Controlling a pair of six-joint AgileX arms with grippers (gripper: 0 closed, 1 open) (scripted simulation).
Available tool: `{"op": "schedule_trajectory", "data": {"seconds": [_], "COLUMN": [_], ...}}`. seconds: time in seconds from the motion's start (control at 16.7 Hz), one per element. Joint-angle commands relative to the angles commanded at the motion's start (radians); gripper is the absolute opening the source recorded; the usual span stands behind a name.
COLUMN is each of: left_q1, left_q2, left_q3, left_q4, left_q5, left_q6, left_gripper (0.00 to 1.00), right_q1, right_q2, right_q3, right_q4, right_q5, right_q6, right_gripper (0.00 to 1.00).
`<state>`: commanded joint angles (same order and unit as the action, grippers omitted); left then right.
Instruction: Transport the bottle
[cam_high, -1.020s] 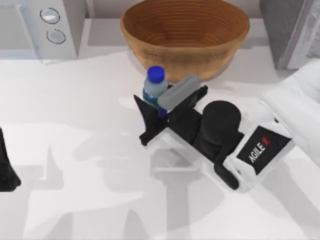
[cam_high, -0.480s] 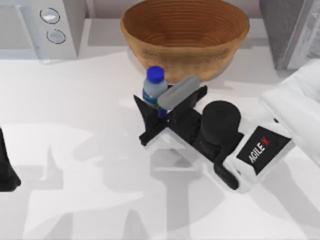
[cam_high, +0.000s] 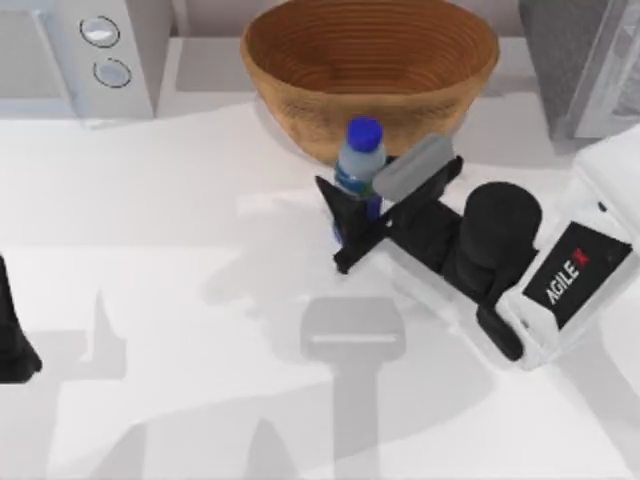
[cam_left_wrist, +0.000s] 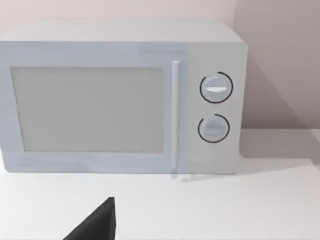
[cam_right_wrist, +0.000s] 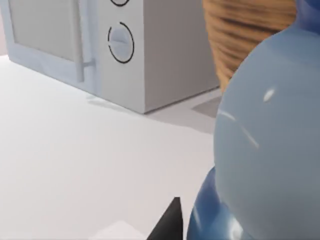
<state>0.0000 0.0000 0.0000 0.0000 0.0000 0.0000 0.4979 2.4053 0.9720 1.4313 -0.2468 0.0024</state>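
Looking down from above, the right gripper (cam_high: 358, 215) is clamped on the bottle (cam_high: 358, 170), one black finger to each side of the labelled body, the blue cap pointing up so the long axis stands close to upright. The bottle sits at the tip of that arm, toward the desk's far edge from the wrist, just in front of the wicker bowl (cam_high: 370, 70) at the back middle of the desk (cam_high: 180, 300); whether it touches the bowl's wall I cannot tell. The right forearm reaches in from the desk's right side, angled toward the far left. The left gripper (cam_high: 12, 340) is parked at the desk's left edge, well apart, and how its fingers stand I cannot tell. From the left wrist, a microwave (cam_left_wrist: 120, 95) faces the camera across bare desk. From the right wrist, the bottle's clear shoulder (cam_right_wrist: 272, 135) bulges close up, with bowl and microwave behind. The carry looks under way, and any further travel belongs to the right arm, already holding.
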Motion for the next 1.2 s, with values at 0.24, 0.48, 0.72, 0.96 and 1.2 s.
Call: {"op": "schedule_trajectory", "data": {"seconds": [0.24,0.48,0.72,0.96,1.2], "left_q1": [0.000,0.000,0.000,0.000,0.000], "left_q2": [0.000,0.000,0.000,0.000,0.000], "left_q3": [0.000,0.000,0.000,0.000,0.000], "left_q4": [0.000,0.000,0.000,0.000,0.000], "left_q5": [0.000,0.000,0.000,0.000,0.000], "left_q6": [0.000,0.000,0.000,0.000,0.000], "left_gripper": [1.00,1.00,1.00,1.00,1.00], "right_q1": [-0.227,-0.491,-0.729,-0.862,-0.869], "right_q2": [-0.058,-0.136,-0.215,-0.264,-0.267], "right_q3": [-0.109,-0.241,-0.360,-0.429,-0.433], "right_q4": [0.053,0.109,0.154,0.178,0.180], "right_q5": [-0.223,-0.490,-0.727,-0.858,-0.866], "right_q6": [0.000,-0.001,-0.002,-0.003,-0.003], "right_gripper": [0.00,0.00,0.00,0.00,0.00]}}
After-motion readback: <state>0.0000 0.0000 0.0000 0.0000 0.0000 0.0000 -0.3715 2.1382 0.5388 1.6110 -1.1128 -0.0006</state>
